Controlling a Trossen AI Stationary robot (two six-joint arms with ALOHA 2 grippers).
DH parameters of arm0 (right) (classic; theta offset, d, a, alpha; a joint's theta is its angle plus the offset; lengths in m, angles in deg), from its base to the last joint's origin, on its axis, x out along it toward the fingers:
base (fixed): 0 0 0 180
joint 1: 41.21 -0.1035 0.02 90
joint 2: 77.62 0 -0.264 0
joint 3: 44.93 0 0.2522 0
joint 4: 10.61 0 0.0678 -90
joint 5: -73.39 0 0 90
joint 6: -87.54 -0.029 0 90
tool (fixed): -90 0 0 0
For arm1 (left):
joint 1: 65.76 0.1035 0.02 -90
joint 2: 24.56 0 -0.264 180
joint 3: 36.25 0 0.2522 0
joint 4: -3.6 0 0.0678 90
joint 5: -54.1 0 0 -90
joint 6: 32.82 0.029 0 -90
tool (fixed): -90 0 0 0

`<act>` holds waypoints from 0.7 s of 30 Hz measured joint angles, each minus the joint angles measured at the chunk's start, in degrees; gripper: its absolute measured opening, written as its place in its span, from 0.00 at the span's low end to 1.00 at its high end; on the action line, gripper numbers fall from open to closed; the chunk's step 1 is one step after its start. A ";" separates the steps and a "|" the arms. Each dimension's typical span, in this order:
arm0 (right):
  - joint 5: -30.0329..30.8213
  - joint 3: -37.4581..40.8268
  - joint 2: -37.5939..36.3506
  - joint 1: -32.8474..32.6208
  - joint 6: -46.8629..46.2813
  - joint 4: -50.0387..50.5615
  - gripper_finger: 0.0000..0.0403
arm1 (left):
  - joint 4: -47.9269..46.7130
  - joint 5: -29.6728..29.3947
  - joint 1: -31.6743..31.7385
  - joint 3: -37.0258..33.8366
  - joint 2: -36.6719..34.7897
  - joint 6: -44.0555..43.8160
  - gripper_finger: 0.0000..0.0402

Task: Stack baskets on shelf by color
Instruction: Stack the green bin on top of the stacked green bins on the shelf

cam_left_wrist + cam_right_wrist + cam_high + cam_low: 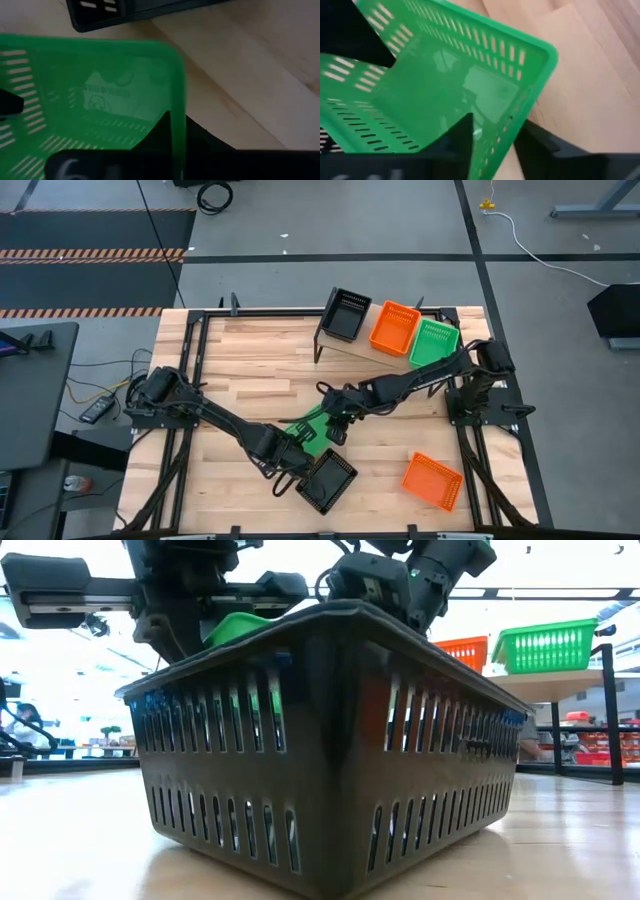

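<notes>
Right now both arms meet mid-counter over one green basket (308,429). From the left, the left hand (297,446) pinches its near wall, one finger inside and one outside; beside it a black basket (327,480) sits at the counter's (250,370) front edge. The right hand (333,423) is closing on the opposite rim. On the shelf (352,346) stand three: black (346,314), orange (394,327), green (434,343). Another orange basket (432,480) lies front right. Six baskets show: two black, two orange, two green.

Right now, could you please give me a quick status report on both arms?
Left pincer clamped on one green basket mid-table, right pincer closing on it. Shelf holds black, orange, green baskets. Black basket sits beside the left pincer.
</notes>
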 joint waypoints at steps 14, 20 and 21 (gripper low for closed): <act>-0.30 0.24 -0.39 0.16 8.90 0.65 0.02 | -3.51 -4.71 -2.41 9.54 -1.71 -9.29 0.24; -1.77 0.12 -6.42 1.01 10.66 4.16 0.02 | -5.82 -0.43 -0.90 12.55 -6.99 -10.55 0.30; -1.20 0.15 -7.68 1.01 10.66 5.34 0.02 | -5.22 -0.01 -0.56 12.61 -8.43 -10.55 0.29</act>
